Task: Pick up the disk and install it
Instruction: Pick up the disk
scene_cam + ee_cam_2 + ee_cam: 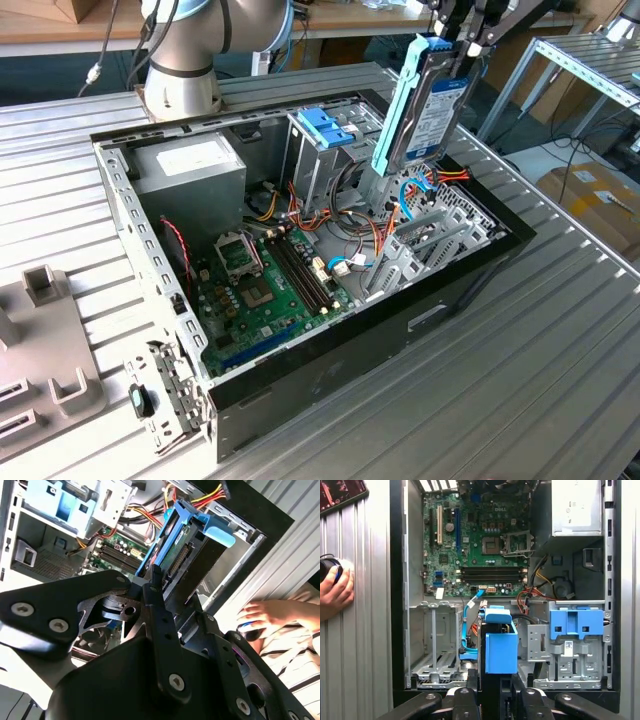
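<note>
Exterior view: the gripper [463, 38] is clamped on the top end of the disk [430, 105], holding it upright over the open computer case [380, 340]. Second wrist view: the disk juts out between the fingers [156, 587], above the motherboard [120, 547]. First wrist view: it's edge-on beside the blue latch [577, 622], with a person's hand [335, 592] on the table [370, 630].

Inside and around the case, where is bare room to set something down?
Bare ribbed table along the case's black side, toward the exterior view's right. Inside, the empty metal bay against its wall. Cables and motherboard crowd the middle.
</note>
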Controlling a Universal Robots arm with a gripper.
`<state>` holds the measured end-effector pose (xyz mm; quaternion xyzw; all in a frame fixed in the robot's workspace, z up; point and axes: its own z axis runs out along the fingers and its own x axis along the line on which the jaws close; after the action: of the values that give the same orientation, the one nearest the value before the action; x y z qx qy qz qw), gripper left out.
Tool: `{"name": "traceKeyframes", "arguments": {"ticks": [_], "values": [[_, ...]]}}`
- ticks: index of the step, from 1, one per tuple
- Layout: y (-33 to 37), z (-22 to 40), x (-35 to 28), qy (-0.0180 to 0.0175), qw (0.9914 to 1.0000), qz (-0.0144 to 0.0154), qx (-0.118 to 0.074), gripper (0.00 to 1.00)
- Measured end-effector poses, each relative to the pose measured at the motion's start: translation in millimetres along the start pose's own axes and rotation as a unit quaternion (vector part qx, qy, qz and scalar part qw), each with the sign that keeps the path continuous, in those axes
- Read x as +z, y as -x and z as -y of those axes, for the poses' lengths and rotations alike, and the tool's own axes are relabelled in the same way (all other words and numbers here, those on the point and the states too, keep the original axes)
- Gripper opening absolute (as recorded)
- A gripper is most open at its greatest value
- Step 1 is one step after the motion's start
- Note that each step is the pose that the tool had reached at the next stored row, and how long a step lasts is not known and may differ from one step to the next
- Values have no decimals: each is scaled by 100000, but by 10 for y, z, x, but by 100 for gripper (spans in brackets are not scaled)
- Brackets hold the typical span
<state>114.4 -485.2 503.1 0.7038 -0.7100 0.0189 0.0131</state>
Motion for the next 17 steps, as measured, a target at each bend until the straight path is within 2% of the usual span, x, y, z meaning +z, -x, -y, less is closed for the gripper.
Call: {"name": "traceKeyframes", "arguments": {"ticks": [3, 10, 14, 17], "values": [[-75, 2, 3, 1, 100000, -10, -1, 35], [-198, 3, 9, 1, 100000, -9, -1, 35], [-234, 3, 10, 1, 100000, -3, -2, 35], [-234, 4, 11, -1, 100000, -2, -4, 35]]}}
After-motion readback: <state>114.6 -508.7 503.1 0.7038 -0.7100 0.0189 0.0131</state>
